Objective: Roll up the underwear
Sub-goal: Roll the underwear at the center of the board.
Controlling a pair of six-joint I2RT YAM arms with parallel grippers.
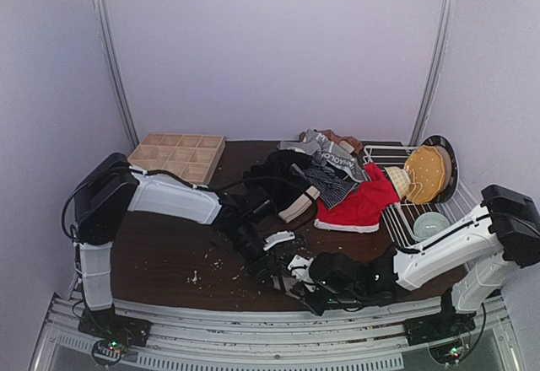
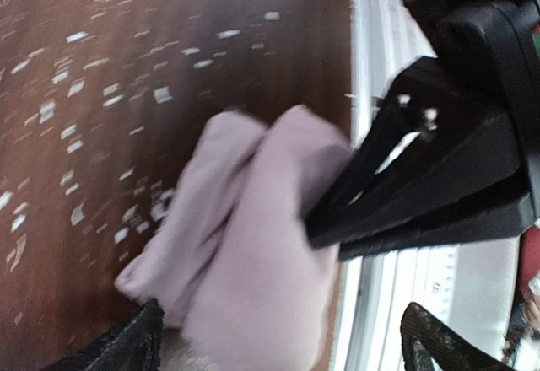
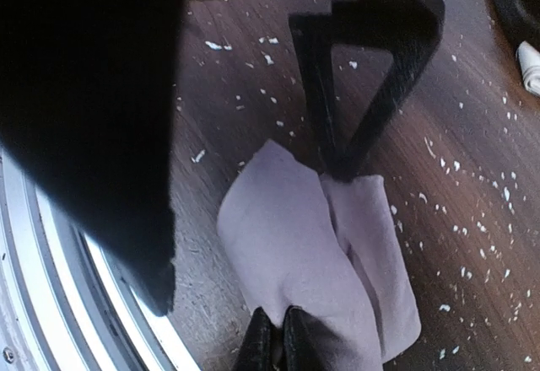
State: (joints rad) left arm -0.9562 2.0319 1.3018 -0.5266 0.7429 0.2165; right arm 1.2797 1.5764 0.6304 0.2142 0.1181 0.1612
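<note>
The pale pink-beige underwear (image 3: 316,253) lies folded on the dark wooden table by the front edge; it also shows in the left wrist view (image 2: 245,253). My right gripper (image 3: 272,347) is shut, pinching the cloth's near edge. My left gripper (image 2: 283,346) is open, its fingers (image 2: 135,341) wide apart on either side of the cloth, and one fingertip (image 3: 337,164) touches its far edge. In the top view both grippers meet at the front middle, left (image 1: 268,275) and right (image 1: 298,285), and mostly hide the cloth. The red garment (image 1: 363,204) and the black and grey-striped clothes (image 1: 325,173) lie piled at the back.
A wooden grid tray (image 1: 177,156) stands at the back left. A wire rack (image 1: 405,219) at the right holds a yellow plate (image 1: 426,173) and a bowl (image 1: 430,223). A small white roll (image 1: 278,239) lies behind the grippers. White flecks cover the table (image 1: 169,257). Its front rail (image 2: 371,135) is close.
</note>
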